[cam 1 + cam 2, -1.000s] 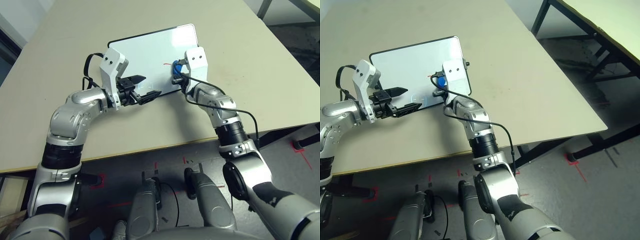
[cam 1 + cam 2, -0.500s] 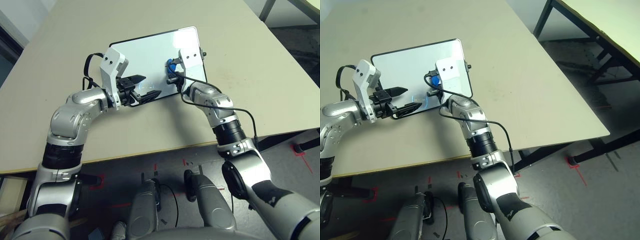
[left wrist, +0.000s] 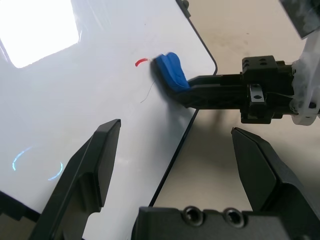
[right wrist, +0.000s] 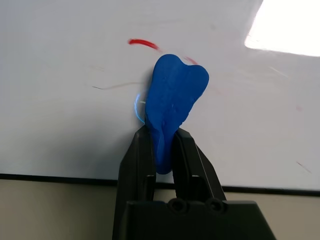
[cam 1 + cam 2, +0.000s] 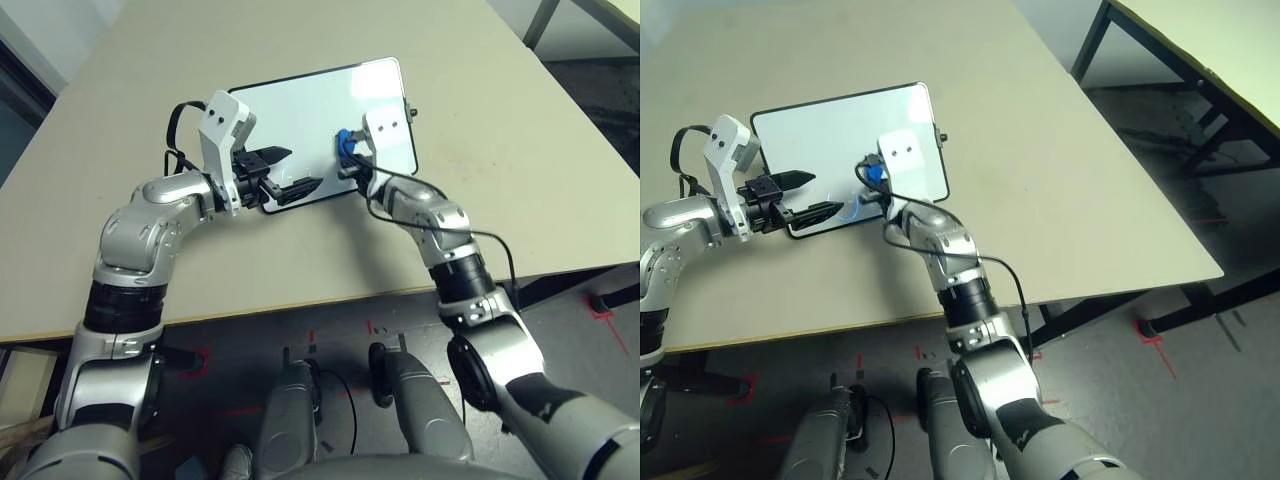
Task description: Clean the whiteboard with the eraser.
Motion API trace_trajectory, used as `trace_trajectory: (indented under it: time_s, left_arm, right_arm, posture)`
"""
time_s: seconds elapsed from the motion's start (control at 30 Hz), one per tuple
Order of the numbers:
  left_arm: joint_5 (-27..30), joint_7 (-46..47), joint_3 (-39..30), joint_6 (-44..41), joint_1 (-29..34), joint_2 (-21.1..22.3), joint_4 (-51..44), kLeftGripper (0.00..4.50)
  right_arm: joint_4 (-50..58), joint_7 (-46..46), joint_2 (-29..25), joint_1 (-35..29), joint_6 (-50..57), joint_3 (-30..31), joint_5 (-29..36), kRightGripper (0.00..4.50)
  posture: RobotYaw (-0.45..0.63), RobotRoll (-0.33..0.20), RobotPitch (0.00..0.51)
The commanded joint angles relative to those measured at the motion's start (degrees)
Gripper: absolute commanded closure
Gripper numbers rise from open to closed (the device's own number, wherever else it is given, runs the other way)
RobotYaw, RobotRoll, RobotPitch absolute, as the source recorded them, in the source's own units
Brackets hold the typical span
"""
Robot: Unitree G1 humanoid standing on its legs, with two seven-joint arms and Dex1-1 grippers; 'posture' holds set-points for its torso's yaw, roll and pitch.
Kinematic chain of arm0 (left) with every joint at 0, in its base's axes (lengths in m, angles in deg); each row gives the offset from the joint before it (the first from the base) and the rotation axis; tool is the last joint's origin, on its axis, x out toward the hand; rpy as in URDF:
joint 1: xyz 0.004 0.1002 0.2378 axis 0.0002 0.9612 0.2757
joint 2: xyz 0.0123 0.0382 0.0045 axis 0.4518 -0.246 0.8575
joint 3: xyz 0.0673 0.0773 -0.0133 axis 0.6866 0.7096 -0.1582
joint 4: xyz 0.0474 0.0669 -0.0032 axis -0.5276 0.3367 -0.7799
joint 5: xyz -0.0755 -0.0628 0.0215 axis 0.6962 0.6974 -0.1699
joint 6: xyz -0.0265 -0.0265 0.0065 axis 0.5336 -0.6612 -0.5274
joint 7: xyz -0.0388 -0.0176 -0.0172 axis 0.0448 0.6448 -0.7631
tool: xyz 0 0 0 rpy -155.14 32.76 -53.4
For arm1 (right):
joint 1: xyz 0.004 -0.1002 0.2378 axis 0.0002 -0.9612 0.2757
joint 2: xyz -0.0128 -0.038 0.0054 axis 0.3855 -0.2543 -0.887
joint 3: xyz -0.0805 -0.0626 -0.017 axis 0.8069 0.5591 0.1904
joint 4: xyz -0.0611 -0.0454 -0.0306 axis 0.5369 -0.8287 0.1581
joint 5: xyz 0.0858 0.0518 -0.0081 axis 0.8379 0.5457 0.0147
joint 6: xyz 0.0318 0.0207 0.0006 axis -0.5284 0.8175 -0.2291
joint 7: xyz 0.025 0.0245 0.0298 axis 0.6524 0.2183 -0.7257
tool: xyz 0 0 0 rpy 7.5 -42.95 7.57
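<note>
On beige table, centre-far: whiteboard, lying flat, thin black frame, small knob on its right edge. Table bare round the board on all sides w/ plenty of open top to far, left and right; table's near edge runs just below both forearms, right edge drops to dark floor. Second table w/ black legs at far right, well apart.

Right gripper clamped narrow on eraser, blue block pressed against board surface near board's near-right part. Short red mark just beside eraser; thin faint scratches nearby.

Left gripper spread wide, holding nothing, hovering over board's near edge, left of the eraser. Faint blue circular reflection on board near its left finger.
</note>
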Motion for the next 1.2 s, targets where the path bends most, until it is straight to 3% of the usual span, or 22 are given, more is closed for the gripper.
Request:
trace_trajectory:
  time_s: [0.03,0.27,1.2]
  left_arm:
    - [-0.19,-0.42,0.63,0.45,0.0,0.24,0.86,0.0]
    - [-0.57,-0.63,0.87,1.36,-0.59,0.01,2.27,0.0]
    - [0.45,1.09,-0.23,0.9,1.54,-0.27,-0.22,0.0]
  right_arm:
    - [2.38,1.34,-1.86,-0.98,1.02,-2.43,-0.62,4.04]
    - [3.73,-0.67,-4.46,-0.39,-1.01,0.54,-3.49,4.04]
    - [-16.19,-3.58,5.93,14.17,-9.82,2.05,-4.44,4.04]
  posture:
    - [-0.06,0.0,0.176]
    - [-0.07,0.0,0.167]
    - [-0.03,0.0,0.165]
